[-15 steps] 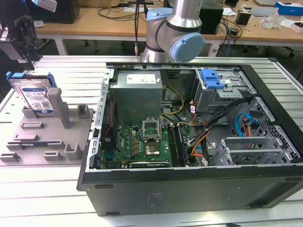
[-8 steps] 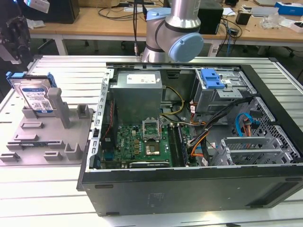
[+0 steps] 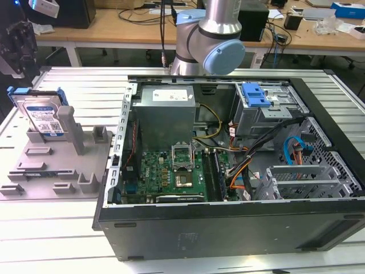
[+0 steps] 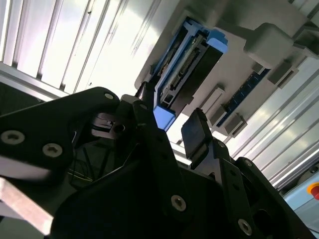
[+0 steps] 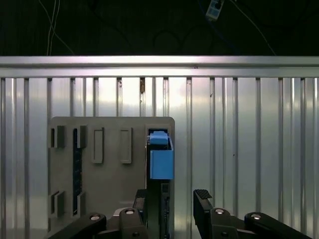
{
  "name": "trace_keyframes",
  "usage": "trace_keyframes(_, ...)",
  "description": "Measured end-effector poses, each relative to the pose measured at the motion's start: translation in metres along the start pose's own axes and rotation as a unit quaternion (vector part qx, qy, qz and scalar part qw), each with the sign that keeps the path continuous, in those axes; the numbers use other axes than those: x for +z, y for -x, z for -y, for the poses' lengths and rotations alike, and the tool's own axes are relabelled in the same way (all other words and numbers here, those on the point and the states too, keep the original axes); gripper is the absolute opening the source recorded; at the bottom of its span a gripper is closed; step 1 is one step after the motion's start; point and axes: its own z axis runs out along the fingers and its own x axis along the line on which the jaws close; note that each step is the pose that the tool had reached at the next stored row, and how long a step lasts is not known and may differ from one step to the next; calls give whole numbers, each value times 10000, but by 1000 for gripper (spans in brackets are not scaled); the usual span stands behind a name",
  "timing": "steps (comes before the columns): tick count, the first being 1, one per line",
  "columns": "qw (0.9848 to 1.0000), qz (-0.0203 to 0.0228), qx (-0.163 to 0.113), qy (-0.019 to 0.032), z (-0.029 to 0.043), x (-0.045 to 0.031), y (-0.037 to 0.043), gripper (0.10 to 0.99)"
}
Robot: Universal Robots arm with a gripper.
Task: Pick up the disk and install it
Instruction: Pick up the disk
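Gripper [image 5: 172,201] hovering wide open, disk [image 5: 161,158] standing edge-on in grey fixture [image 5: 109,174] between fingers [image 5: 202,199]; disk's lower end being cut off, contact with near finger unclear.

Arm [image 3: 219,20] is shiny silver w/ round light-blue caps [image 3: 223,57]. Gripper [image 5: 172,199] is black & chunky, w/ small silver screws [image 5: 216,211] on both long fingers [image 5: 203,201].

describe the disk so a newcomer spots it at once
From the open computer case, look to the exterior view's left for the grey holder plate. The disk stands propped on it: the one silver slab with blue rails and a white-and-blue label.
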Motion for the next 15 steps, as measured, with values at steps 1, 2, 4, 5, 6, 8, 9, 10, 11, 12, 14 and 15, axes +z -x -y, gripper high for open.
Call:
trace_keyframes(1,10000,0,0,0,0,0,0,498)
trace_keyframes(2,10000,0,0,0,0,0,0,498)
trace_keyframes(4,10000,1,0,-1,-2,3,-1,498)
trace_keyframes(5,10000,1,0,-1,-7,5,-3,498)
trace_keyframes(6,10000,0,1,-1,-12,6,-6,498)
trace_keyframes(8,10000,0,4,0,-24,9,-12,498)
trace_keyframes(9,10000,0,4,-1,-29,11,-15,498)
trace_keyframes(10,10000,0,5,0,-37,14,-19,498)
trace_keyframes(11,10000,0,5,0,-44,18,-21,498)
trace_keyframes(12,10000,0,6,-1,-57,25,-23,498)
trace_keyframes(14,10000,0,6,-3,-81,38,-26,498)
trace_keyframes(15,10000,0,6,-3,-92,44,-27,498)
